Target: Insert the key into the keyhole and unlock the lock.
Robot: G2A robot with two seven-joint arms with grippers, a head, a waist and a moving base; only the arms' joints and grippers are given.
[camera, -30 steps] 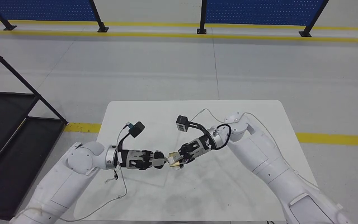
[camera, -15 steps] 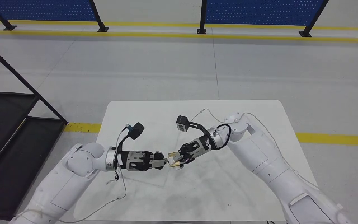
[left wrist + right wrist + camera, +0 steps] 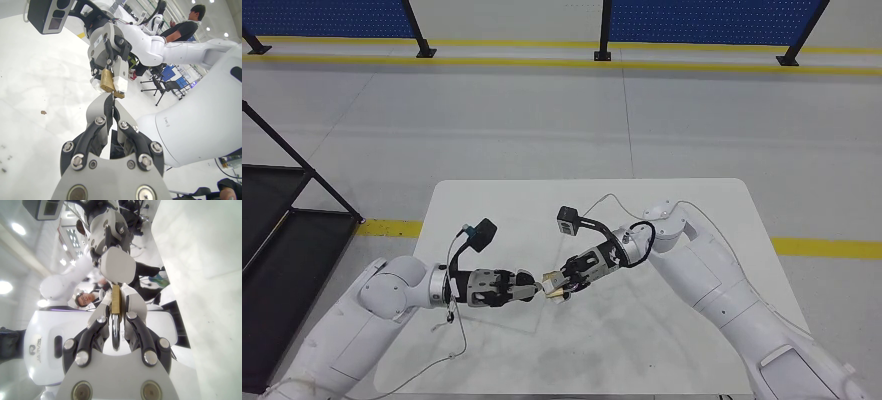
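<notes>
Two grippers are facing each other above the white table. Just left of the brass padlock, the left gripper is pinching the key, whose tip is touching the padlock's bottom end. The right gripper is clamping the padlock's body, with the shackle pointing toward its wrist.

White rectangular table; black metal rack near one side; blue perforated barrier panels well beyond; yellow floor stripe alongside.

The lock is brass, its shackle and the key silvery. The table is white. The left gripper and right gripper are grey with black links.
</notes>
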